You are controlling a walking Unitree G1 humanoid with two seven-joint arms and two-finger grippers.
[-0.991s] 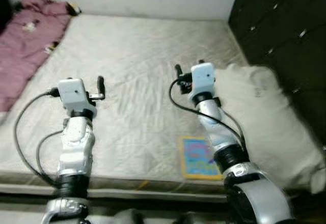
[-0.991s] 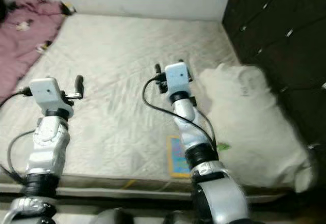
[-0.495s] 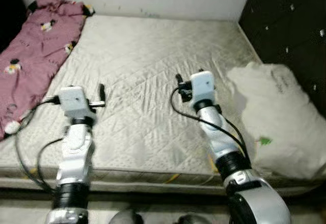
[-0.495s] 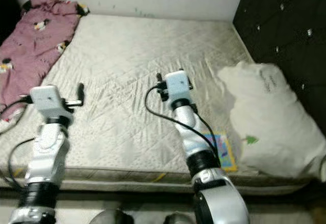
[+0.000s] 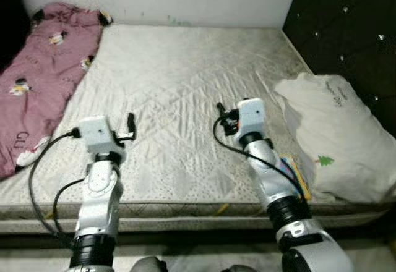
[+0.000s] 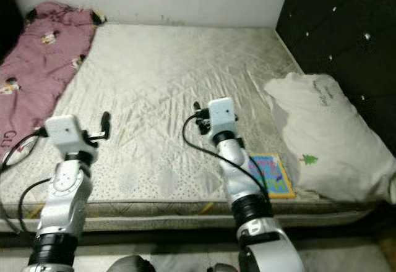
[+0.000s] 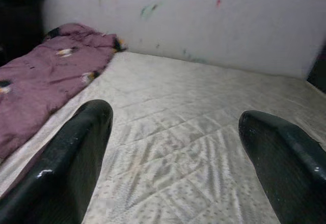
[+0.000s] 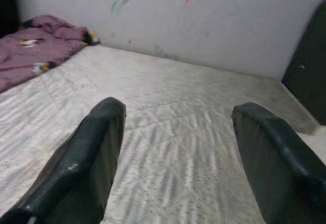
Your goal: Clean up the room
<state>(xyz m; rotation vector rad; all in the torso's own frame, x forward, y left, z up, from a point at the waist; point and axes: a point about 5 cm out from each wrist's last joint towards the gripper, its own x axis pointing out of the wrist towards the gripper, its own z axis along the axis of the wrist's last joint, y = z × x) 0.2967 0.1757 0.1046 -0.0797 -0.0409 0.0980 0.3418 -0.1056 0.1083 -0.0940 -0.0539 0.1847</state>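
A bare quilted mattress point(image 5: 185, 74) lies before me. A pink blanket with cartoon prints point(image 5: 43, 74) is heaped along its left side. A white pillow point(image 5: 337, 136) rests at its right side against a black headboard. A colourful thin book point(image 6: 270, 174) lies flat near the front right edge, just beside the pillow and my right forearm. Both arms are held out over the front part of the mattress. My left gripper point(image 7: 173, 114) is open with nothing between its fingers. My right gripper point(image 8: 178, 107) is open too, also holding nothing.
A black tufted headboard point(image 5: 346, 31) rises on the right behind the pillow. A white wall point(image 5: 185, 0) with small paint marks closes off the far side. The mattress's front edge point(image 5: 185, 210) is close to my body, with pale floor below it.
The whole picture has shifted and sharpened as my head camera moved. Both arms keep the same raised pose over the mattress. The book now shows to the right of my right arm.
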